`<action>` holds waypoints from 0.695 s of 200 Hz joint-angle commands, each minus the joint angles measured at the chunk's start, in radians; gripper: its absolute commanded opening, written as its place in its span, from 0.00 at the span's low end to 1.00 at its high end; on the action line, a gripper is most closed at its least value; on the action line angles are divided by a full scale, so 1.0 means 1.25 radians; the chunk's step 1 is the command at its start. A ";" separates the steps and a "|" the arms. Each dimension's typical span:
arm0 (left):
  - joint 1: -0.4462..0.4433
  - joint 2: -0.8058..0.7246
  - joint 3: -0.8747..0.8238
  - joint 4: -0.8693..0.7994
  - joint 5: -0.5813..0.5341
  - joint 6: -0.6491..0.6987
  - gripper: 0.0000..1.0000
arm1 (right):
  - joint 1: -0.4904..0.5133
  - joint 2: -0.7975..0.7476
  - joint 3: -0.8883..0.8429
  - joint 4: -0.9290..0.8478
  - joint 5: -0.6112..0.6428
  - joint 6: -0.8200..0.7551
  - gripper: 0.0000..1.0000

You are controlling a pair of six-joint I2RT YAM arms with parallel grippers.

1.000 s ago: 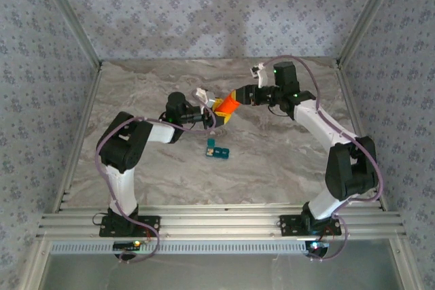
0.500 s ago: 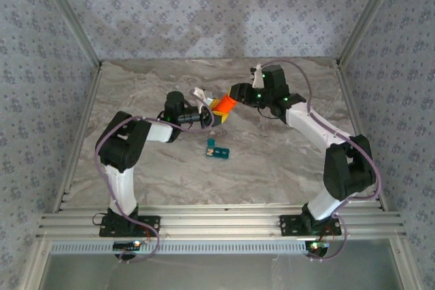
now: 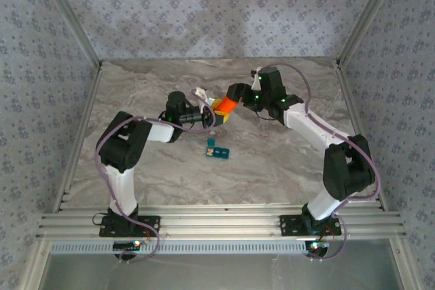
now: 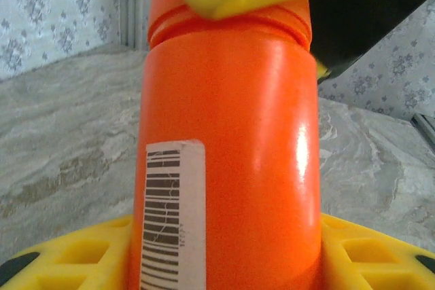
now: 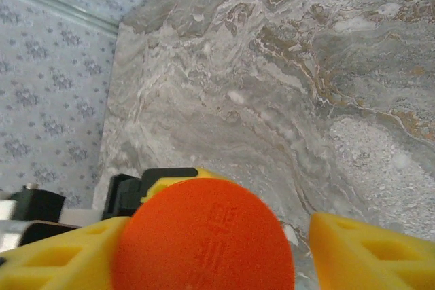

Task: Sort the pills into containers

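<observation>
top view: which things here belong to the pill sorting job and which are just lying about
Part of the job: orange bottle, held in the left gripper, with the right gripper at its cap; teal containers on the table.

Just there: marble table, patterned walls, metal frame rail.

The bottle (image 3: 225,106) bridges the left gripper (image 3: 215,115) and right gripper (image 3: 235,97) over the far middle of the table (image 3: 285,161), so nothing passes between them. The containers (image 3: 218,150) lie nearer, open on every side. The arms reach over both outer sides of the table; walls (image 3: 204,11) close three sides.
</observation>
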State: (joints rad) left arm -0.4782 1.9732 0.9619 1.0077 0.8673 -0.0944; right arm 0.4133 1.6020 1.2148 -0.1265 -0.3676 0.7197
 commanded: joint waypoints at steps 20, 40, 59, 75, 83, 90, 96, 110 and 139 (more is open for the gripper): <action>-0.005 -0.006 0.019 0.071 0.021 0.006 0.00 | -0.053 -0.120 -0.003 -0.043 -0.047 -0.104 0.83; -0.004 -0.010 0.015 0.070 0.030 0.005 0.00 | -0.074 -0.160 -0.011 -0.035 -0.063 -0.180 0.84; -0.001 -0.013 0.014 0.069 0.038 0.003 0.00 | -0.106 -0.173 -0.050 -0.010 -0.108 -0.255 0.85; 0.000 -0.014 0.016 0.068 0.048 -0.002 0.00 | -0.133 -0.160 -0.051 0.015 -0.170 -0.304 0.85; 0.000 -0.014 0.019 0.068 0.053 -0.006 0.00 | -0.141 -0.148 -0.043 0.014 -0.199 -0.324 0.84; 0.000 -0.014 0.020 0.069 0.056 -0.009 0.00 | -0.145 -0.134 -0.032 0.004 -0.219 -0.340 0.84; 0.000 -0.015 0.020 0.070 0.059 -0.011 0.00 | -0.148 -0.122 -0.025 0.000 -0.240 -0.352 0.84; 0.000 -0.016 0.022 0.071 0.063 -0.016 0.00 | -0.148 -0.090 0.022 -0.030 -0.269 -0.372 0.84; 0.000 -0.022 0.018 0.074 0.068 -0.017 0.00 | -0.136 -0.044 0.048 -0.047 -0.300 -0.382 0.84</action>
State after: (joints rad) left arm -0.4843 1.9728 0.9646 1.0496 0.9134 -0.0998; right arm 0.2298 1.5177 1.2224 -0.1543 -0.6563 0.3061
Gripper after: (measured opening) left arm 0.516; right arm 0.845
